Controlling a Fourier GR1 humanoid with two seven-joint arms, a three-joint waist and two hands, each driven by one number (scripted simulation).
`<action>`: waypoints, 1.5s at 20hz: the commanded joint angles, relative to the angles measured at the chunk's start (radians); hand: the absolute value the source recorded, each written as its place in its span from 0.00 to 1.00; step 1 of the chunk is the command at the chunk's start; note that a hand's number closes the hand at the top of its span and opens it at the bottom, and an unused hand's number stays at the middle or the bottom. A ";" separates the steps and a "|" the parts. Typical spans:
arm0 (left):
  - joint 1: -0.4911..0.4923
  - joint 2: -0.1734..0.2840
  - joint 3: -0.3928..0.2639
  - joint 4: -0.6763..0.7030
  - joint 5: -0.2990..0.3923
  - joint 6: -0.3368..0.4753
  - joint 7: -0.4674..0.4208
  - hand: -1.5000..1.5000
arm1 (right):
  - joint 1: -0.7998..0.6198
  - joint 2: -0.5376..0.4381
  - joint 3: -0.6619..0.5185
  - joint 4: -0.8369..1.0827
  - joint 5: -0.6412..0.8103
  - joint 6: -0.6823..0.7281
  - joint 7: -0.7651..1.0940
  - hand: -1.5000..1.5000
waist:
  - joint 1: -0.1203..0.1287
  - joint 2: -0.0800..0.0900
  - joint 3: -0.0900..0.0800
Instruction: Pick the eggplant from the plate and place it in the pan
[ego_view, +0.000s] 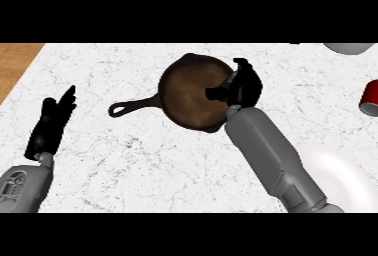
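Observation:
The dark brown pan (186, 97) lies in the middle of the counter, its black handle pointing left. My right hand (242, 85) hangs over the pan's right rim with its fingers curled. It hides almost all of the eggplant (216, 93); only a sliver shows between the thumb and the fingers. The white plate (336, 167) sits at the lower right beside my right forearm, with nothing visible on it. My left hand (52, 125) rests at the far left, fingers straight and pointing up, apart from the pan.
A red can (371, 97) stands at the right edge. A white vessel (351, 47) shows at the top right corner. The marble counter meets a wooden surface (15, 62) at the upper left.

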 joint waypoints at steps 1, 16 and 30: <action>-0.001 -0.003 0.004 0.025 0.003 -0.010 -0.028 0.50 | -0.018 0.004 0.009 0.084 -0.094 -0.134 -0.085 0.00 | 0.013 0.005 -0.001; 0.010 0.003 0.029 0.037 0.012 -0.012 0.007 0.50 | -0.114 0.003 -0.069 0.153 -0.265 -0.481 -0.294 0.00 | -0.045 -0.023 -0.002; 0.196 0.042 0.109 -0.055 0.031 0.001 -0.028 0.50 | 0.335 -0.031 0.117 -0.316 -0.181 -0.536 -0.218 0.00 | -0.166 -0.066 -0.005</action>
